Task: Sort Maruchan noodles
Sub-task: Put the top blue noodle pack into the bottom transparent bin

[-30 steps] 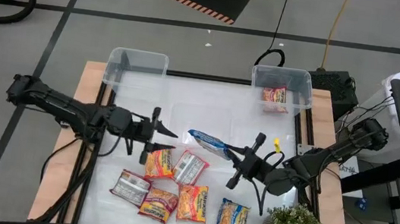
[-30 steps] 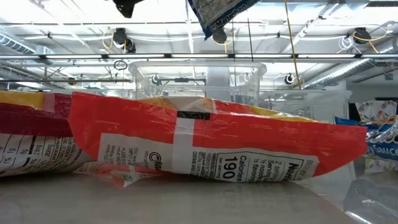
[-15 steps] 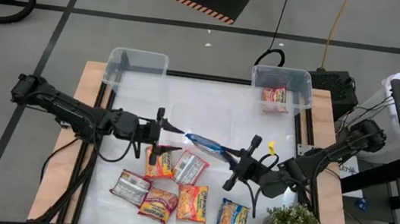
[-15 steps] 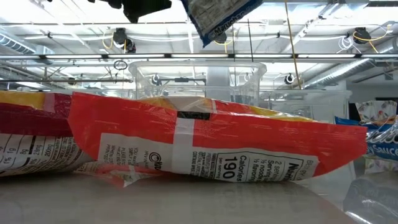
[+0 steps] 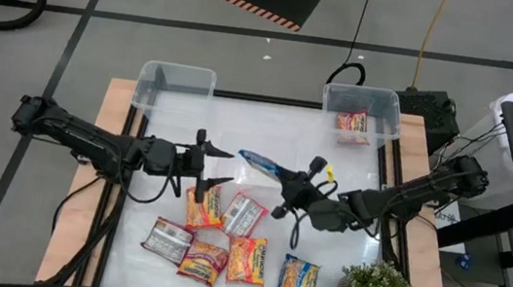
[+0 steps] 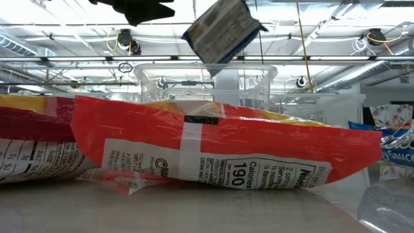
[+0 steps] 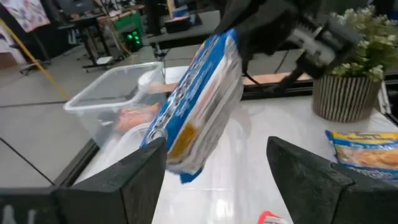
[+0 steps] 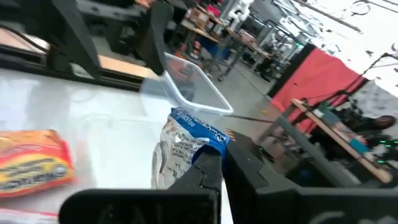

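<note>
Blue packet (image 5: 262, 162) midair, pinched in right gripper (image 5: 284, 175) jaws; left gripper (image 5: 221, 167) jaws wide, empty.

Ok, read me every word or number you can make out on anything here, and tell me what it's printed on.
"190" and "Calories", on the red packet nearest the low camera.
"2 servings", beside that, same packet, only partly legible.
Small print on the packet at the left edge: too small to read.
Print on the blue packet held by the right gripper: blurred.
Packets seen from above: unreadable.
</note>
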{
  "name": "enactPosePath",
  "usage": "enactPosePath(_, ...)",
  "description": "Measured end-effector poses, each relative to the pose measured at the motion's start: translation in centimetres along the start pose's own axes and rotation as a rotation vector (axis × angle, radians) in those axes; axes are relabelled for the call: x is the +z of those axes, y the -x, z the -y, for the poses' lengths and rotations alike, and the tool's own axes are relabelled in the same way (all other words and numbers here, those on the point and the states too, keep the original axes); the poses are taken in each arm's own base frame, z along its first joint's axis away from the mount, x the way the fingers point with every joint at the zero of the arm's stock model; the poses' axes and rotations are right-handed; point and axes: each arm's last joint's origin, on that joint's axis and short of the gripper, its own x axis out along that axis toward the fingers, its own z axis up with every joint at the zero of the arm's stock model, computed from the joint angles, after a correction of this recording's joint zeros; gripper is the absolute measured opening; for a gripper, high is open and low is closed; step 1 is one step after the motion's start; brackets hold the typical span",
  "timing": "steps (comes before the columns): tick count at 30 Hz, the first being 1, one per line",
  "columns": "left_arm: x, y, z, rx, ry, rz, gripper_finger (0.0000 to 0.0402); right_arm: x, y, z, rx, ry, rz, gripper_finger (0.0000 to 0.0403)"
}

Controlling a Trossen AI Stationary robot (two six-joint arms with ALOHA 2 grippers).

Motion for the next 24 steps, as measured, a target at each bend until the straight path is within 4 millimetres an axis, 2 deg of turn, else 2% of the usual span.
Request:
enactPosePath(5,-0.5,0.7,-0.4,0.046,-0.03,-0.075,0.0283,-0.4,-2.4,1.3,0.069,-0.014,-0.007,0.0)
enactPosePath(15,0.1,4.5,-1.8,0.087,-0.004,-0.128,0.0283,-2.3,-5.9,3.9,0.125,-0.031,-0.109,0.0)
enactPosePath(19,0.4,5.8,-2.3,0.09,0.031,-0.113,0.0283,-3.2,-6.8,4.8,0.116,-0.049,-0.169,0.0)
enactPosePath(24,0.5,6.5,-2.5,0.091,0.055,-0.108,0.0283,-4.0,-7.1,5.0,0.135,-0.026,-0.224,0.0)
